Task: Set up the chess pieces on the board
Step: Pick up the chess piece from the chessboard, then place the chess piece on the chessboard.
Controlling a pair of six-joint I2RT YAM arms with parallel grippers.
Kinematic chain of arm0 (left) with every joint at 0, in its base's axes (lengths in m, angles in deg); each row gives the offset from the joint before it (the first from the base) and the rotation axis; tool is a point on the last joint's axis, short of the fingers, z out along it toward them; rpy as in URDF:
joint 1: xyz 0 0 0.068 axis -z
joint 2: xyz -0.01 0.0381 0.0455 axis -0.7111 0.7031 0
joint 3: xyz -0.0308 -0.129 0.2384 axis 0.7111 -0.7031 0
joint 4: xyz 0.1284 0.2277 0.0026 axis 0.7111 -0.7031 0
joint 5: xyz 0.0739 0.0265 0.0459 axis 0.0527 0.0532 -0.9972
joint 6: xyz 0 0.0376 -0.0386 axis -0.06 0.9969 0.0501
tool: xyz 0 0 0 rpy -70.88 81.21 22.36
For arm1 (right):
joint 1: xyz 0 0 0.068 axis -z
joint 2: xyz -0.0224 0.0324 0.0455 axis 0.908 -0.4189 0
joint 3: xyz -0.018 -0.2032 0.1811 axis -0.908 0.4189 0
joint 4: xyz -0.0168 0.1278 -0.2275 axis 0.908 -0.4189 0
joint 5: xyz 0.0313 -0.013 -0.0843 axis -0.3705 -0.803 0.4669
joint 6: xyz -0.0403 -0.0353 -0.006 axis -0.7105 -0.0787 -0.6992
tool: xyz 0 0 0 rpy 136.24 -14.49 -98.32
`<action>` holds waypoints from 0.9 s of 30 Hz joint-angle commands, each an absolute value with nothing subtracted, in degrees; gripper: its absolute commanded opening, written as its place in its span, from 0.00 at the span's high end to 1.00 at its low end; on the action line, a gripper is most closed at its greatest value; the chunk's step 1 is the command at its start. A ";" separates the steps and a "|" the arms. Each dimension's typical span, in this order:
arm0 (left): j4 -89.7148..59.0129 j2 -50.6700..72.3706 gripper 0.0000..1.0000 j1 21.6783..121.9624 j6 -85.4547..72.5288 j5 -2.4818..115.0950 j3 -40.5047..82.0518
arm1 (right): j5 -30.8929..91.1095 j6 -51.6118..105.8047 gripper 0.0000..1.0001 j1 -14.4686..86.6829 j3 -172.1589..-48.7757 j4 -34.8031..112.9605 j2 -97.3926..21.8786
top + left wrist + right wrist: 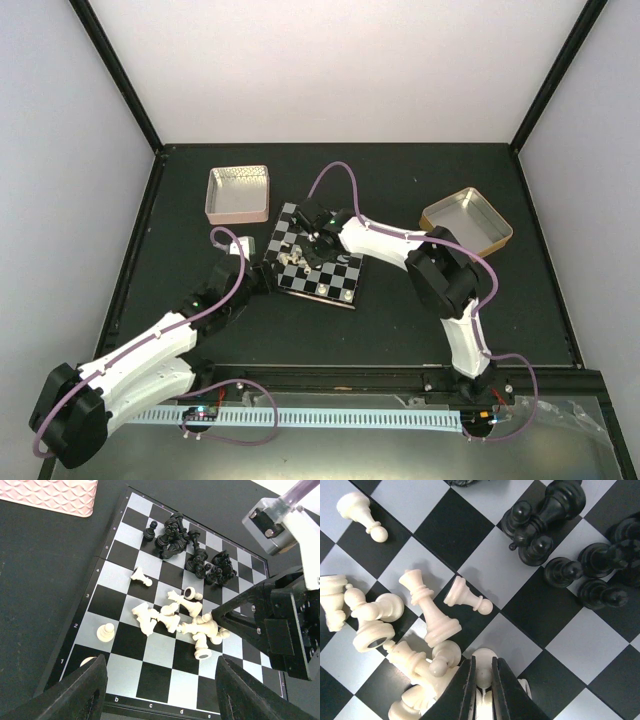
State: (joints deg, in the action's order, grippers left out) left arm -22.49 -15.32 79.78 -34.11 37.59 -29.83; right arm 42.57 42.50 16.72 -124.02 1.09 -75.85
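Observation:
The board point(345, 268) lies mid-table with the chess pieces heaped on it. Several cream-white pieces point(175, 617) lie toppled in a pile, and two white pieces stand by the near edge. Several black pieces point(190, 550) cluster at the far side. My right gripper point(483, 672) is down in the white pile, shut on a white piece point(483, 661) whose round head shows between the fingers. My left gripper point(160, 667) hovers open over the board's near edge with nothing between its fingers.
A pink square tin point(238, 194) stands beyond the board's left corner. A gold tin point(467, 220) sits at the right, behind my right arm. More black pieces point(550, 515) lie close to the right gripper's far side.

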 commanded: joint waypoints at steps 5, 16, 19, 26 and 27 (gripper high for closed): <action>-21.07 -14.88 0.39 79.39 -34.35 36.71 -28.72 | 44.95 43.31 0.93 16.69 -120.76 4.36 -66.82; -21.07 -14.09 0.39 79.42 -34.38 37.06 -28.34 | 45.14 44.83 0.93 16.72 -107.41 2.52 -55.45; -21.17 -13.76 0.39 79.36 -34.26 37.18 -28.07 | 44.46 45.37 0.93 16.66 -104.10 1.95 -54.39; -21.52 -13.40 0.39 79.35 -34.26 37.23 -27.75 | 42.28 46.73 0.93 16.83 -99.83 3.38 -54.87; -21.56 -13.40 0.39 79.35 -34.26 37.23 -27.75 | 42.38 46.94 0.93 16.82 -99.72 3.34 -55.14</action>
